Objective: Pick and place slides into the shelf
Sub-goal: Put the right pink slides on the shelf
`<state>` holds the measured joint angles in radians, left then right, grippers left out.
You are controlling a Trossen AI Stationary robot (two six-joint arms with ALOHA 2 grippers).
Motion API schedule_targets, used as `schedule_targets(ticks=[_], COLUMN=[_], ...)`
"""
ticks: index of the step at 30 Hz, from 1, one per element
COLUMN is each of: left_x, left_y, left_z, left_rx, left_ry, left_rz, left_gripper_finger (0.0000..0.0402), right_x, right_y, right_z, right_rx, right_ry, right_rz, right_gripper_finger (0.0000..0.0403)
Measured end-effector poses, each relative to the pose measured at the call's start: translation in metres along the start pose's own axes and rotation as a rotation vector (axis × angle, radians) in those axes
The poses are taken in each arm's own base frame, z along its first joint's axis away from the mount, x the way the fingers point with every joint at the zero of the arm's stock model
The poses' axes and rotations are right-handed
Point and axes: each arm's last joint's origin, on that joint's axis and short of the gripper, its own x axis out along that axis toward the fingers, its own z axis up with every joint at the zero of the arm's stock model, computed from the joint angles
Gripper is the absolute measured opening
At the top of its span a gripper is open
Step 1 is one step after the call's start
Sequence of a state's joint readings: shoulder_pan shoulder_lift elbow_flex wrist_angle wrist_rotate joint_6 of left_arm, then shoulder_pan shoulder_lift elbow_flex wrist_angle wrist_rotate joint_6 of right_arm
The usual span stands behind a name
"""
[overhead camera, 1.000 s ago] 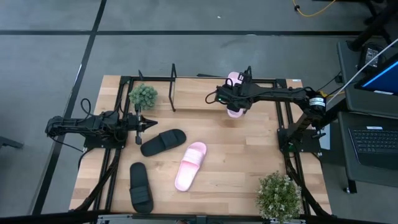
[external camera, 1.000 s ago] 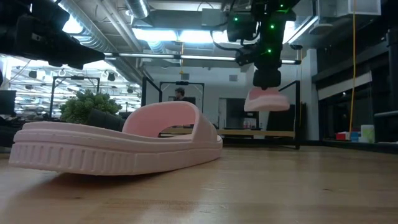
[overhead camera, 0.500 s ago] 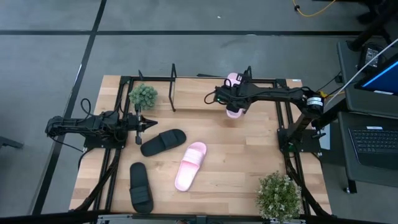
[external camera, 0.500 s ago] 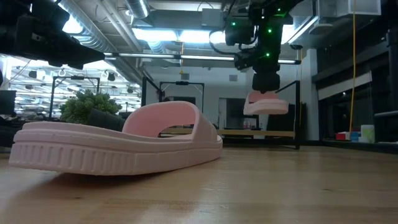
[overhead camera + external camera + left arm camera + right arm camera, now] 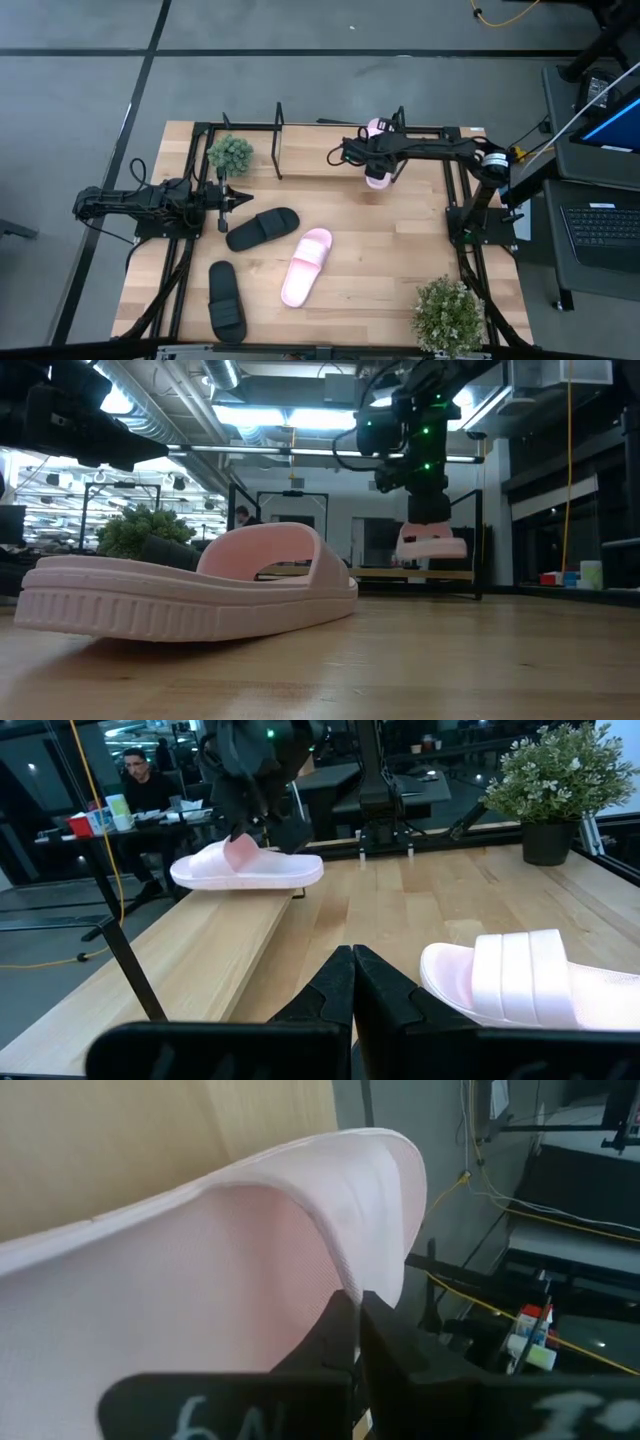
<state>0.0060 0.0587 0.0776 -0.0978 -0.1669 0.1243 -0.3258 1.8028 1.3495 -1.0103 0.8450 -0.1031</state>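
My right gripper (image 5: 376, 165) is shut on a pale pink slide (image 5: 250, 872) and carries it just above the shelf's light wooden board (image 5: 200, 950) at the table's far edge, between thin black wire uprights (image 5: 279, 140). A second pink slide (image 5: 306, 266) and two black slides (image 5: 262, 228) (image 5: 226, 300) lie sole-down on the table. My left gripper (image 5: 238, 198) is shut on nothing. It points level from the table's left side toward the slides. My right gripper pinches the pink slide's wide strap at its edge (image 5: 342, 1280) between its two fingers. The fingers come slanting down from the table's right side. The slide hangs roughly level, sole down (image 5: 430, 548), clear of the shelf's board.
A small potted plant (image 5: 230, 153) stands at the shelf's left end and a larger one (image 5: 448, 315) at the table's near right corner. A black frame (image 5: 460, 200) runs round the table. A person sits at a desk beyond the table (image 5: 140, 780).
My right gripper has sunk toward the shelf's board with the pink slide, drifting a little toward the table's left. The slide stays roughly level and now hangs lower, close above the board.
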Motion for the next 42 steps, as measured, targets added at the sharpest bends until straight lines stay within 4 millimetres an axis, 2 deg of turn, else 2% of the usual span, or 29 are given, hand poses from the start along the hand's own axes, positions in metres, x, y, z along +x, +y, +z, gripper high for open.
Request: schedule_targets(ticks=[14,34,42], left_x=[0.000,0.000,0.000], left_y=[0.000,0.000,0.000], left_z=[0.000,0.000,0.000], left_rx=[0.000,0.000,0.000], left_ry=[0.000,0.000,0.000], left_rz=[0.000,0.000,0.000], left_gripper_finger=[0.0000,0.0000,0.0000], right_x=[0.011,0.012,0.014], right_y=[-0.008,-0.007,-0.009], right_z=[0.001,0.001,0.002], right_rx=[-0.039,-0.144,-0.106], right_ry=[0.016,0.010,0.004], right_rz=[-0.002,0.033,0.049], right_gripper_finger=[0.0006,0.0006,0.0006])
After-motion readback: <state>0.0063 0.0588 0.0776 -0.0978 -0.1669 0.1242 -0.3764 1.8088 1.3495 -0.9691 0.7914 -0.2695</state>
